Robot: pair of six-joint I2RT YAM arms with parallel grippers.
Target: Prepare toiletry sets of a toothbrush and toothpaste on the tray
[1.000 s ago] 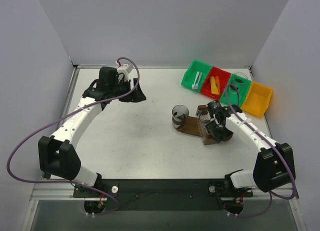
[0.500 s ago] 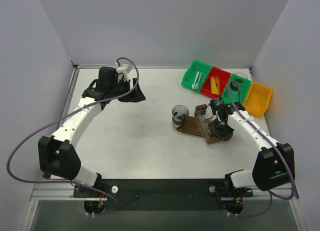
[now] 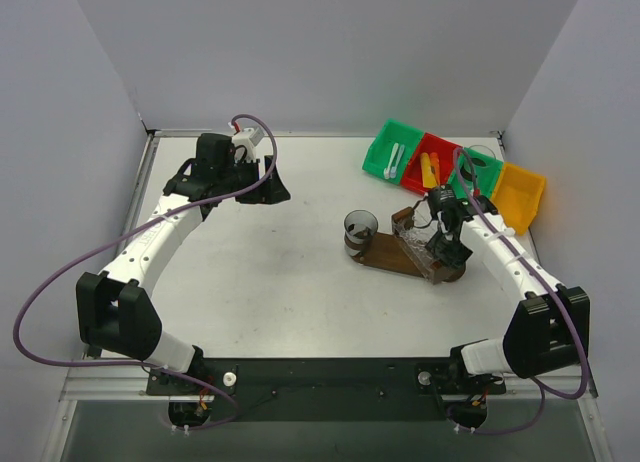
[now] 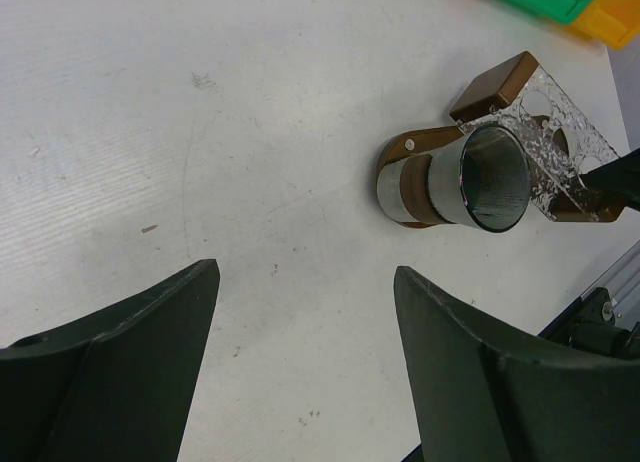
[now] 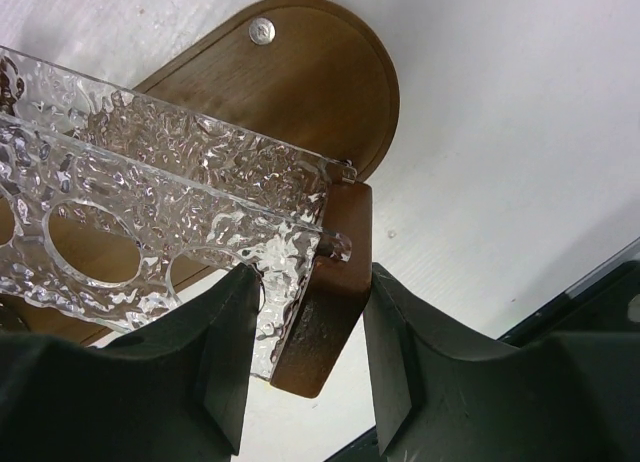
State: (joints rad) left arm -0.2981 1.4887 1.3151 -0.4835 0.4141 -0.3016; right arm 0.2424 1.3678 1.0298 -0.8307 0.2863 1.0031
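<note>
Since a second ago the clear rack's near end has swung rightward together with the right gripper [image 3: 446, 250], while its other end has stayed put; that gripper's fingers [image 5: 225, 352] now sit part-closed on the wooden end block [image 5: 318, 312] of the rack, pinching it along with the tip of the clear dimpled part [image 5: 170, 172] that lies slantwise across the tray; a clear cup [image 3: 360, 226] stands on the tray's left end. The left gripper [image 3: 266, 187] hangs over the bare table [image 3: 270, 282] well to the left of the tray, jaws wide apart and holding nothing. Behind the tray sit the bins - white toothbrushes [image 3: 393, 160] in a green bin [image 3: 380, 147], toothpaste tubes [image 3: 430, 169] in the red bin [image 3: 415, 177].
</note>
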